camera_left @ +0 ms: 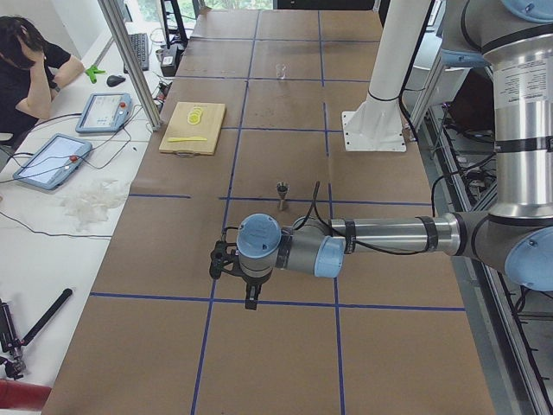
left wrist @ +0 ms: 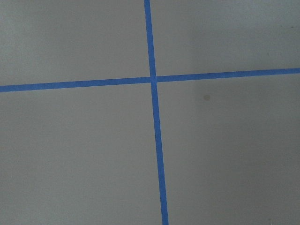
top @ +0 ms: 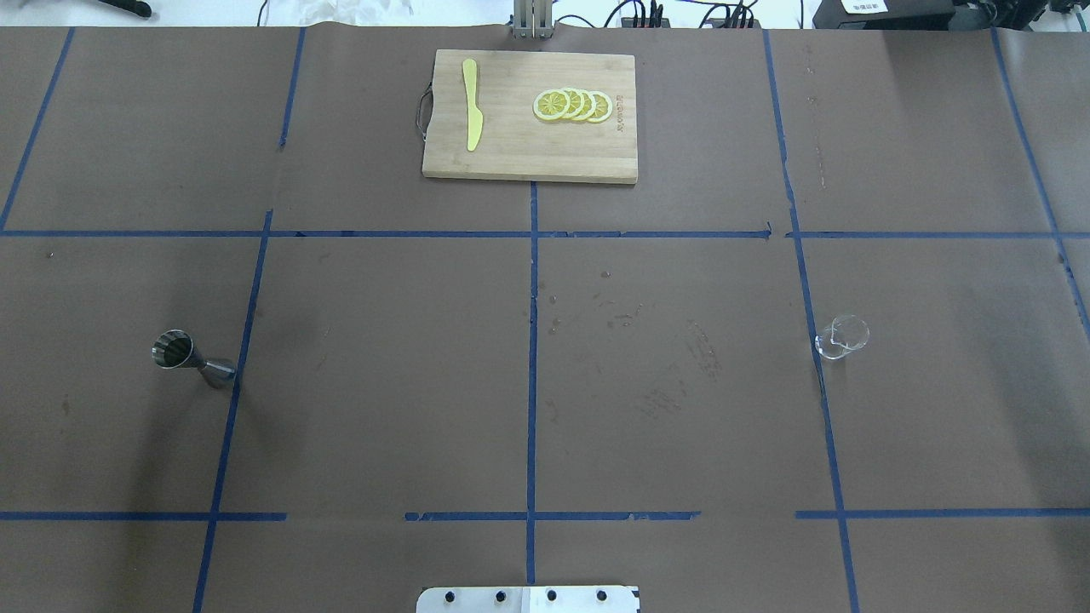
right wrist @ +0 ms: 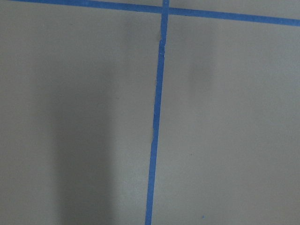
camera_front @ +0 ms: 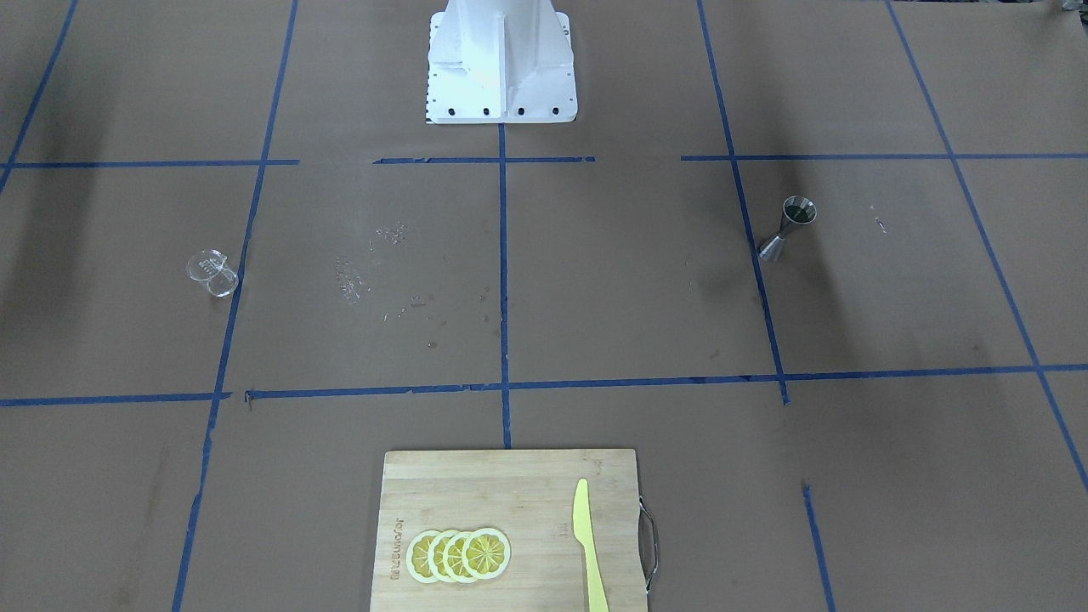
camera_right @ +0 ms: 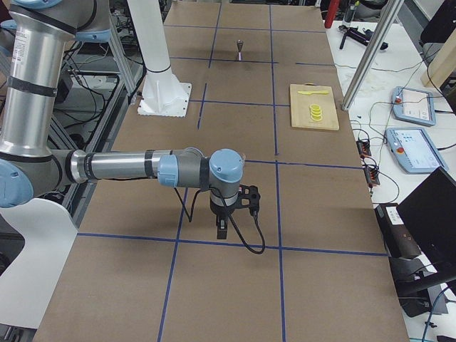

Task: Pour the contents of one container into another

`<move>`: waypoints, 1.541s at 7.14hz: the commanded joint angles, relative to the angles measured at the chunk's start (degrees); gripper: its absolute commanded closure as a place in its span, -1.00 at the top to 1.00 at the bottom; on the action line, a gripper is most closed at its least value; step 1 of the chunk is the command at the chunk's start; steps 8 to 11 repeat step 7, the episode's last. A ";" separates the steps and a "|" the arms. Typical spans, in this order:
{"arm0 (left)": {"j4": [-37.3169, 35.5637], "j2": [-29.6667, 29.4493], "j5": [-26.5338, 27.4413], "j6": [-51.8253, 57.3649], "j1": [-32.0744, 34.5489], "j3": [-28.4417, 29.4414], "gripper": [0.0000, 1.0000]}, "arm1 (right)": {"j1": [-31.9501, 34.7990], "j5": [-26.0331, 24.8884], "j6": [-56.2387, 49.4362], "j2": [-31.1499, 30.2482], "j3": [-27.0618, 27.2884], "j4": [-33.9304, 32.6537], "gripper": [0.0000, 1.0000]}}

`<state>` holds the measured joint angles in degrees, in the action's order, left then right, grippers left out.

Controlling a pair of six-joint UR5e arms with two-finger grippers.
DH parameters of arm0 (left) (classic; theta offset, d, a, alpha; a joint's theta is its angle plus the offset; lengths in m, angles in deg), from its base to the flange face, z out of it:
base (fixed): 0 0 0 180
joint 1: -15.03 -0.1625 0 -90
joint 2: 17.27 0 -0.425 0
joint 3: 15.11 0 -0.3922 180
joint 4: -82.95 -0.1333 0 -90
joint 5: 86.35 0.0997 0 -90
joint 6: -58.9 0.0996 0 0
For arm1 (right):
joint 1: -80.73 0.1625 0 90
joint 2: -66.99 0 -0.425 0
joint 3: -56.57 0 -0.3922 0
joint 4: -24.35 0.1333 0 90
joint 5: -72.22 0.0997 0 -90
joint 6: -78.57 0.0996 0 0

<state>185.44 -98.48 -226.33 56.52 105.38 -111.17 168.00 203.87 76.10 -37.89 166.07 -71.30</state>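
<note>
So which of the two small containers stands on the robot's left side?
The metal jigger, hourglass-shaped; the clear glass cup stands on the right.

Jigger [top: 192, 358]: upright on the bench [top: 383, 409], robot's left side.
Glass cup [top: 841, 338]: robot's right side, well apart from the jigger.
Cutting board [top: 511, 155]: far middle — knife [top: 471, 115] on its left, lemon slices [top: 572, 105] on its right.

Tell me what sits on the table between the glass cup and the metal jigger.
Nothing stands between glass cup and jigger: only blue tape lines and scuffs, seen overhead.
</note>
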 commanded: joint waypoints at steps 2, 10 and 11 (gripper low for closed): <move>0.08 0.00 0.32 0.00 0.00 -0.01 1.00 | 0.00 0.09 0.00 0.47 0.10 0.03 1.00; 0.08 -0.52 0.50 0.00 0.00 -0.09 1.00 | 0.00 0.36 0.00 0.47 0.01 -0.06 1.00; 0.08 -0.52 0.50 0.00 0.00 -0.09 1.00 | 0.00 0.36 0.00 0.47 0.01 -0.06 1.00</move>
